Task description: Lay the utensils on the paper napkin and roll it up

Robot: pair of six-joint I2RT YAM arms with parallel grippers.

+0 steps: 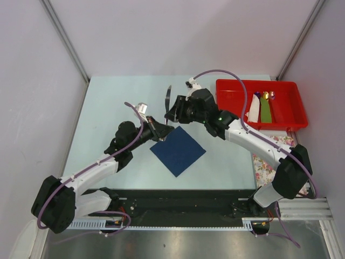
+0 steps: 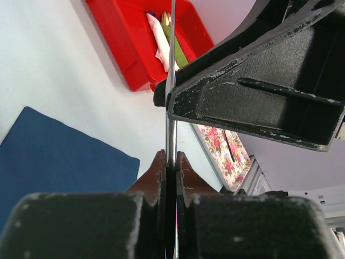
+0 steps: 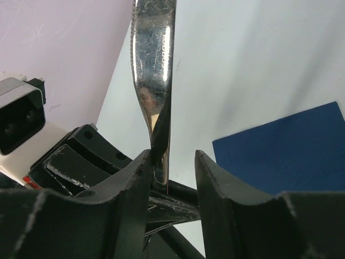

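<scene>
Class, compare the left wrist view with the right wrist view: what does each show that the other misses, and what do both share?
Only the left wrist view shows the red tray, the flowered cloth, and the left gripper shut on the knife, seen edge-on. Only the right wrist view shows the knife's broad shiny face, the right gripper with its fingers apart, and the white camera on the other arm. Both show the knife, the blue napkin and the pale table.

White-and-black arms (image 1: 91,172), purple cables (image 1: 215,71)
</scene>
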